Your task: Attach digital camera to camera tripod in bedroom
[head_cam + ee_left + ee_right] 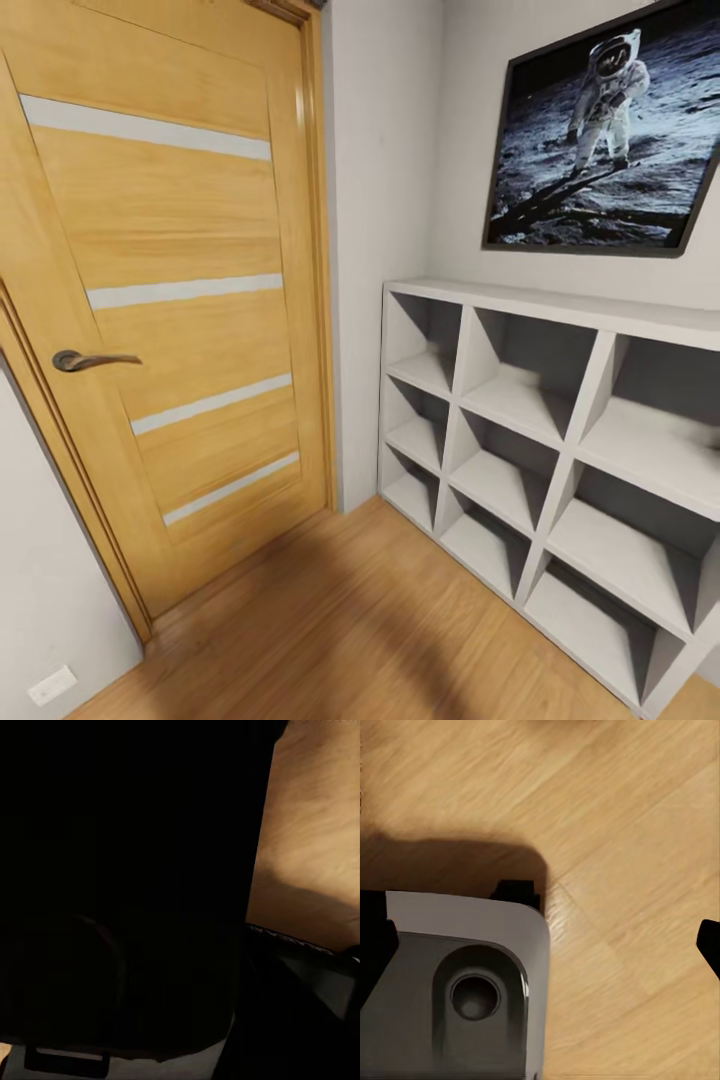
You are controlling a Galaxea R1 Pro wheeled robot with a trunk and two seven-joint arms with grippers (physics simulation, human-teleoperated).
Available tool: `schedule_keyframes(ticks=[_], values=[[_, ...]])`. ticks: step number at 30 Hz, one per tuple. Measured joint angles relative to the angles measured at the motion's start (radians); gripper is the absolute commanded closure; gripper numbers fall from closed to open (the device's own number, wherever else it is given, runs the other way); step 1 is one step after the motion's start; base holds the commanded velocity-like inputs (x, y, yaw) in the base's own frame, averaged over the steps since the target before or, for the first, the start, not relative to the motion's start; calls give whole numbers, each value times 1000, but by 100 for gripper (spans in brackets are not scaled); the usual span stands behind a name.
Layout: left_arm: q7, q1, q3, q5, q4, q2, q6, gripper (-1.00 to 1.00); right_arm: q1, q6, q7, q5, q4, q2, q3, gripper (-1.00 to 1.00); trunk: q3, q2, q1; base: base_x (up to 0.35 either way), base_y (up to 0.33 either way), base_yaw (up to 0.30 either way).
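Observation:
The camera tripod is out of view. In the left wrist view a large black mass [120, 892] sits right against the lens, with a faint round outline low on it. I cannot tell whether it is the digital camera, and the left fingers are lost in the dark. My right gripper [540, 937] stands open over the wood floor [615, 810], one black fingertip [371, 941] at each side edge and nothing held between them. Under it is the robot's own grey base [465, 975].
A closed light-wood door [170, 300] with a metal handle [85, 360] stands ahead on the left. A white cube shelf [560, 440] runs along the right wall under a framed astronaut picture [610, 130]. Wood floor [350, 620] lies between them.

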State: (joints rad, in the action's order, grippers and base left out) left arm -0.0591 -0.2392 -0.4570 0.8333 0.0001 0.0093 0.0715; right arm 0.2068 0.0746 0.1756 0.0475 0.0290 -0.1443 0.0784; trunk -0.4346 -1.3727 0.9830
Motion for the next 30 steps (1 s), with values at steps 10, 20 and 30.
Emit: schedule_keyframes(ticks=[10,20,30], values=[[1,5,-1,0,0,4,-8,100,-7,11,-5,1,0,1,0,-100,31,70,-38,0,0,0],[3,5,0,2,0,2,-14,100,-7,29,-6,0,0,-9,0,-100,63,140,-77,0,0,0],[3,5,3,10,-1,4,-20,100,-7,31,-17,1,-1,-7,0,-100,94,210,-115,0,0,0]])
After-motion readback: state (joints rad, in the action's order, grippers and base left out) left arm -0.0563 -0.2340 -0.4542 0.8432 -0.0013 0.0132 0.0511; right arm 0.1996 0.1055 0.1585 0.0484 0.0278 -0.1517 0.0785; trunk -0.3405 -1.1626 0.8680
